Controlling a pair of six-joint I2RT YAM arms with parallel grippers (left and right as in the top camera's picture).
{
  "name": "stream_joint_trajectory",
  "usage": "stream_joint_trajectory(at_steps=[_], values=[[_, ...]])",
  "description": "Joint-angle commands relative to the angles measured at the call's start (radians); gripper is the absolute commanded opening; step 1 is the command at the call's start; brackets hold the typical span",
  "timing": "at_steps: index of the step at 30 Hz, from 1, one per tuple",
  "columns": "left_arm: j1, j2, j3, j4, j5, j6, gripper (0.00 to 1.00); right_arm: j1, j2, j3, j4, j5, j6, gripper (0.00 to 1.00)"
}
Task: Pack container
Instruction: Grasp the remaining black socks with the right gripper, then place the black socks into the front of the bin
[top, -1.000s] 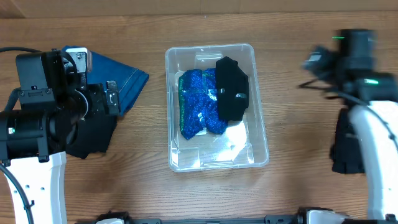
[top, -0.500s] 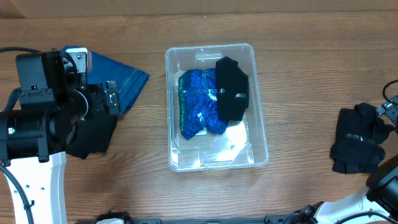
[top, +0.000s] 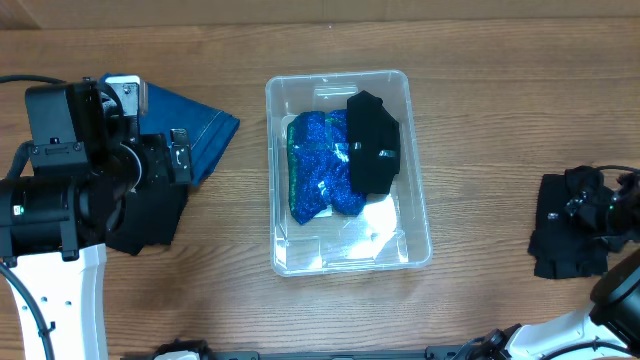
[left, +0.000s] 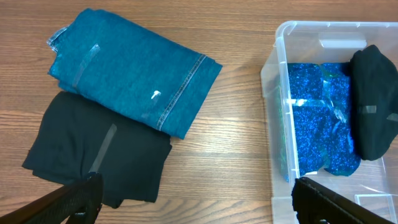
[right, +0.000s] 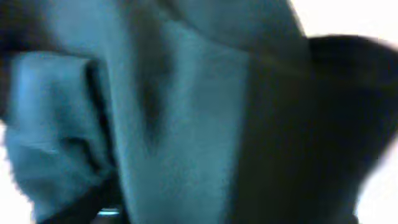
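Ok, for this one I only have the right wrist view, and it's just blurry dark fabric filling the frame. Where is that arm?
Observer: The right pincer is at a black garment lying on the table, well right of the container. I can't tell whether it's gripping.
Operator: What's inside the bin?
Observer: A sparkly blue item, with a black folded piece lying partly on it.
Operator: Anything unpacked on the other side?
Observer: Yes. A folded denim piece lies partly over a black cloth, with the open left pincer above them.
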Motion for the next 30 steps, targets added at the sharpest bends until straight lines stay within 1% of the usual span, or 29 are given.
stream_joint_trajectory(at_steps=[1,3,4,7,9,11,12,14,17,18,19,22,25,27,28,30], values=[[0.005,0.0,0.021,0.004,0.008,-0.017,1.0,0.01,0.014,0.007,-0.018,-0.24,-0.037,0.21],[0.005,0.0,0.021,0.004,0.008,-0.017,1.0,0.011,0.011,0.076,-0.072,-0.303,-0.016,0.06],[0.005,0.0,0.021,0.004,0.008,-0.017,1.0,0.013,0.006,0.12,-0.106,-0.327,0.009,0.04],[0.005,0.0,0.021,0.004,0.008,-0.017,1.0,0.036,-0.025,0.288,-0.235,-0.427,0.026,0.04],[0.005,0.0,0.021,0.004,0.008,-0.017,1.0,0.084,-0.062,0.419,-0.334,-0.499,0.026,0.04],[0.005,0.0,0.021,0.004,0.008,-0.017,1.0,0.154,-0.105,0.518,-0.414,-0.512,0.021,0.04],[0.005,0.0,0.021,0.004,0.008,-0.017,1.0,0.204,-0.134,0.561,-0.451,-0.512,0.005,0.04],[0.005,0.0,0.021,0.004,0.008,-0.017,1.0,0.319,-0.19,0.61,-0.509,-0.512,-0.07,0.04],[0.005,0.0,0.021,0.004,0.008,-0.017,1.0,0.519,-0.259,0.63,-0.581,-0.497,-0.265,0.04],[0.005,0.0,0.021,0.004,0.008,-0.017,1.0,0.599,-0.276,0.63,-0.598,-0.457,-0.301,0.04],[0.005,0.0,0.021,0.004,0.008,-0.017,1.0,0.713,-0.286,0.63,-0.622,-0.393,-0.355,0.04],[0.005,0.0,0.021,0.004,0.008,-0.017,1.0,0.996,-0.284,0.629,-0.65,-0.256,-0.436,0.04],[0.005,0.0,0.021,0.004,0.008,-0.017,1.0,1.233,-0.281,0.625,-0.67,-0.067,-0.458,0.04],[0.005,0.0,0.021,0.004,0.008,-0.017,1.0,1.327,-0.281,0.605,-0.678,-0.032,-0.46,0.04],[0.005,0.0,0.021,0.004,0.008,-0.017,1.0,1.386,-0.281,0.568,-0.683,-0.03,-0.488,0.04],[0.005,0.0,0.021,0.003,0.008,-0.017,1.0,1.427,-0.28,0.509,-0.674,-0.031,-0.491,0.04]])
